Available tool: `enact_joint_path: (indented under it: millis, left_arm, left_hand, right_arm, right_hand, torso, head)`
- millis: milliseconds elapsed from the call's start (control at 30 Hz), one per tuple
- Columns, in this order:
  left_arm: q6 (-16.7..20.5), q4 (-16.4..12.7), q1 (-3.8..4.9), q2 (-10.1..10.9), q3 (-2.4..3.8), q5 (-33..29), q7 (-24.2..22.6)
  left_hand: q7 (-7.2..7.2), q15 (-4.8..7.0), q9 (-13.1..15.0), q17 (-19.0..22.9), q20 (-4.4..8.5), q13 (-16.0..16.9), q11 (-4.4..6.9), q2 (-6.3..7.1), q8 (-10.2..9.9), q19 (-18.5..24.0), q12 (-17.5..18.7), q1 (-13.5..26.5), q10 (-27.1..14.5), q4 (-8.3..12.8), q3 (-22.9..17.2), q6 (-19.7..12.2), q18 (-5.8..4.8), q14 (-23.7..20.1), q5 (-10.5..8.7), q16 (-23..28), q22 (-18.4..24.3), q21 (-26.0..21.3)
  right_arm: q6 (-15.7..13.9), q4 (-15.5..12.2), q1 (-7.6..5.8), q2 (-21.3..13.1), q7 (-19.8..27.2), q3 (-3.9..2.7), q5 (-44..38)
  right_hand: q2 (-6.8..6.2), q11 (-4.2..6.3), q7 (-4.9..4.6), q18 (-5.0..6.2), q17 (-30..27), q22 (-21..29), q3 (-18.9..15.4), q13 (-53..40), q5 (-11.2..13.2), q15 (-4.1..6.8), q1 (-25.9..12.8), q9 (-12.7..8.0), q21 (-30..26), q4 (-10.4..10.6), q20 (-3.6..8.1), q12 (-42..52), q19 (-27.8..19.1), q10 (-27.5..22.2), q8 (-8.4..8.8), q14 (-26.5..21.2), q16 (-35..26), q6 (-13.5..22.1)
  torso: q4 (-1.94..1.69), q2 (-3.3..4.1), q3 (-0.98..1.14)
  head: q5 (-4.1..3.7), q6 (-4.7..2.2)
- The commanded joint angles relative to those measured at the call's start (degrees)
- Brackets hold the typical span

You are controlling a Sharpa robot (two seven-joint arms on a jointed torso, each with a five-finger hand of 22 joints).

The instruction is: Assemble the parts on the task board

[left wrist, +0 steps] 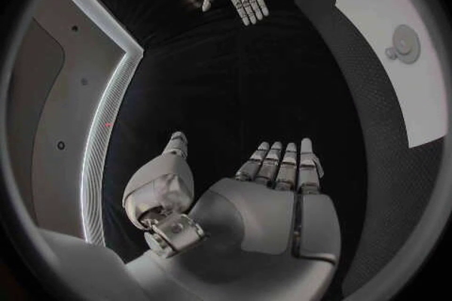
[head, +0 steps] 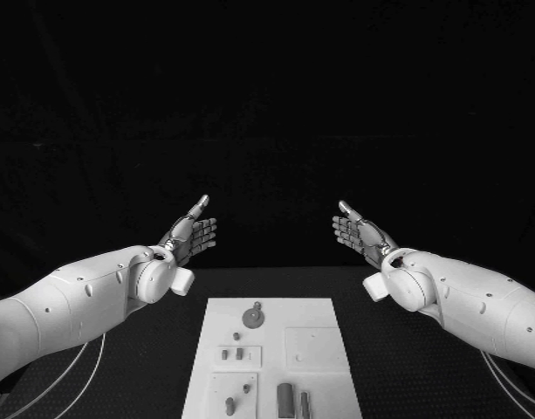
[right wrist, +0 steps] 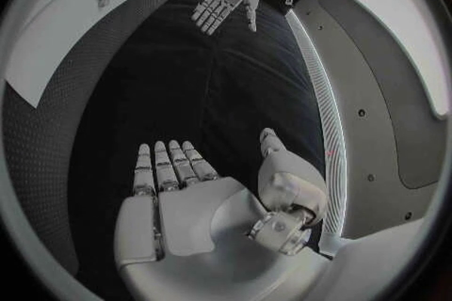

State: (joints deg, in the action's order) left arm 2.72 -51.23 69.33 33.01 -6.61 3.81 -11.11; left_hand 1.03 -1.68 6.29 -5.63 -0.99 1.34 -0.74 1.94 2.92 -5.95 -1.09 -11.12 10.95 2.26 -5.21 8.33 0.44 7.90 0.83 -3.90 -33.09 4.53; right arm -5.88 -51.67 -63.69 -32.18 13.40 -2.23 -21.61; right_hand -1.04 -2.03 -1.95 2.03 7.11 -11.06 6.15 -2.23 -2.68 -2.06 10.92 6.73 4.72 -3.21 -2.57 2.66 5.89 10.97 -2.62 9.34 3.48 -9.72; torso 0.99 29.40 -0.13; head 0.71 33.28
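Board [head: 267,307] sits bottom centre, parts [head: 253,317] on it; left hand [head: 189,236] and right hand [head: 360,234], flat, spread and empty, hang mid-frame, likely keeping it unobstructed

Flat white rectangular task board [head: 312,314] lying on the black table, long sides running away from the robot, near end cut off by the picture's bottom edge. Marked with faint square outlines on its surface.

Small grey round knob-like part [head: 253,318] standing near the far edge, left of the middle line. Tiny grey peg [head: 236,335] just nearer than it. Pair of short grey pins [head: 233,353] side by side inside a square outline by the left edge. Small grey pieces [head: 232,404] in the outline nearer still. Two upright-lying grey bars [head: 286,400] close together near the near edge, about the middle.
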Motion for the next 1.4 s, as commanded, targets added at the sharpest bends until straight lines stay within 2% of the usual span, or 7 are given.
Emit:
enact_joint_path:
  millis: [33, 200, 233, 467, 700, 867, 1400]
  left_arm:
    - [6.60, -3.88, -1.00, 1.07, 0.55, -0.67, -3.33]
    - [14.81, -12.10, -2.92, 3.57, 1.98, -1.41, -6.95]
    - [17.49, -14.78, -3.55, 4.39, 2.44, -1.65, -8.14]
    - [30.67, -27.98, -6.65, 8.41, 4.74, -2.84, -13.95]
    - [39.16, -36.48, -8.65, 11.00, 6.22, -3.61, -17.70]
    - [41.30, -38.62, -9.15, 11.65, 6.59, -3.81, -18.64]
    - [41.40, -38.72, -9.17, 11.68, 6.61, -3.81, -18.69]
  left_hand:
    - [-1.03, 1.68, -6.29, 5.63, 0.99, -1.34, 0.74, -1.94, -2.92, 5.95, 1.09, 11.12, -10.95, -2.26, 5.21, -8.33, -0.44, -7.90, -0.83, 3.90, 33.09, -4.53]
    - [-1.03, 1.68, -6.29, 5.63, 0.99, -1.34, 0.74, -1.94, -2.92, 5.95, 1.09, 11.12, -10.95, -2.26, 5.21, -8.33, -0.44, -7.90, -0.83, 3.90, 33.09, -4.53]
    - [-1.03, 1.68, -6.29, 5.63, 0.99, -1.34, 0.74, -1.94, -2.92, 5.95, 1.09, 11.12, -10.95, -2.26, 5.21, -8.33, -0.44, -7.90, -0.83, 3.90, 33.09, -4.53]
    - [-1.03, 1.68, -6.29, 5.63, 0.99, -1.34, 0.74, -1.94, -2.92, 5.95, 1.09, 11.12, -10.95, -2.26, 5.21, -8.33, -0.44, -7.90, -0.83, 3.90, 33.09, -4.53]
    - [-1.03, 1.68, -6.29, 5.63, 0.99, -1.34, 0.74, -1.94, -2.92, 5.95, 1.09, 11.12, -10.95, -2.26, 5.21, -8.33, -0.44, -7.90, -0.83, 3.90, 33.09, -4.53]
    - [-1.03, 1.68, -6.29, 5.63, 0.99, -1.34, 0.74, -1.94, -2.92, 5.95, 1.09, 11.12, -10.95, -2.26, 5.21, -8.33, -0.44, -7.90, -0.83, 3.90, 33.09, -4.53]
    - [-1.03, 1.68, -6.29, 5.63, 0.99, -1.34, 0.74, -1.94, -2.92, 5.95, 1.09, 11.12, -10.95, -2.26, 5.21, -8.33, -0.44, -7.90, -0.83, 3.90, 33.09, -4.53]
  right_arm:
    - [-5.91, -3.89, 0.47, -1.12, 2.93, 0.23, 3.42]
    - [-13.63, -12.11, 1.20, -3.84, 6.15, 0.71, 7.77]
    - [-16.15, -14.79, 1.44, -4.73, 7.20, 0.86, 9.19]
    - [-28.50, -27.93, 2.61, -9.08, 12.34, 1.63, 16.14]
    - [-36.29, -36.21, 3.34, -11.83, 15.58, 2.11, 20.52]
    - [-38.18, -38.22, 3.52, -12.49, 16.37, 2.23, 21.58]
    - [-38.24, -38.28, 3.53, -12.51, 16.39, 2.23, 21.61]
  right_hand:
    - [1.04, 2.03, 1.95, -2.03, -7.11, 11.06, -6.15, 2.23, 2.68, 2.06, -10.92, -6.73, -4.72, 3.21, 2.57, -2.66, -5.89, -10.97, 2.62, -9.34, -3.48, 9.72]
    - [1.04, 2.03, 1.95, -2.03, -7.11, 11.06, -6.15, 2.23, 2.68, 2.06, -10.92, -6.73, -4.72, 3.21, 2.57, -2.66, -5.89, -10.97, 2.62, -9.34, -3.48, 9.72]
    - [1.04, 2.03, 1.95, -2.03, -7.11, 11.06, -6.15, 2.23, 2.68, 2.06, -10.92, -6.73, -4.72, 3.21, 2.57, -2.66, -5.89, -10.97, 2.62, -9.34, -3.48, 9.72]
    - [1.04, 2.03, 1.95, -2.03, -7.11, 11.06, -6.15, 2.23, 2.68, 2.06, -10.92, -6.73, -4.72, 3.21, 2.57, -2.66, -5.89, -10.97, 2.62, -9.34, -3.48, 9.72]
    - [1.04, 2.03, 1.95, -2.03, -7.11, 11.06, -6.15, 2.23, 2.68, 2.06, -10.92, -6.73, -4.72, 3.21, 2.57, -2.66, -5.89, -10.97, 2.62, -9.34, -3.48, 9.72]
    - [1.04, 2.03, 1.95, -2.03, -7.11, 11.06, -6.15, 2.23, 2.68, 2.06, -10.92, -6.73, -4.72, 3.21, 2.57, -2.66, -5.89, -10.97, 2.62, -9.34, -3.48, 9.72]
    - [1.04, 2.03, 1.95, -2.03, -7.11, 11.06, -6.15, 2.23, 2.68, 2.06, -10.92, -6.73, -4.72, 3.21, 2.57, -2.66, -5.89, -10.97, 2.62, -9.34, -3.48, 9.72]
  torso:
    - [-0.91, 1.64, 0.12]
    - [-0.99, 1.78, 0.13]
    - [-0.99, 1.78, 0.13]
    - [-0.99, 1.78, 0.13]
    - [-0.99, 1.78, 0.13]
    - [-0.99, 1.78, 0.13]
    - [-0.99, 1.78, 0.13]
  head:
    - [-0.64, 0.99]
    - [-0.71, 1.09]
    - [-0.71, 1.09]
    - [-0.71, 1.09]
    - [-0.71, 1.09]
    - [-0.71, 1.09]
    - [-0.71, 1.09]
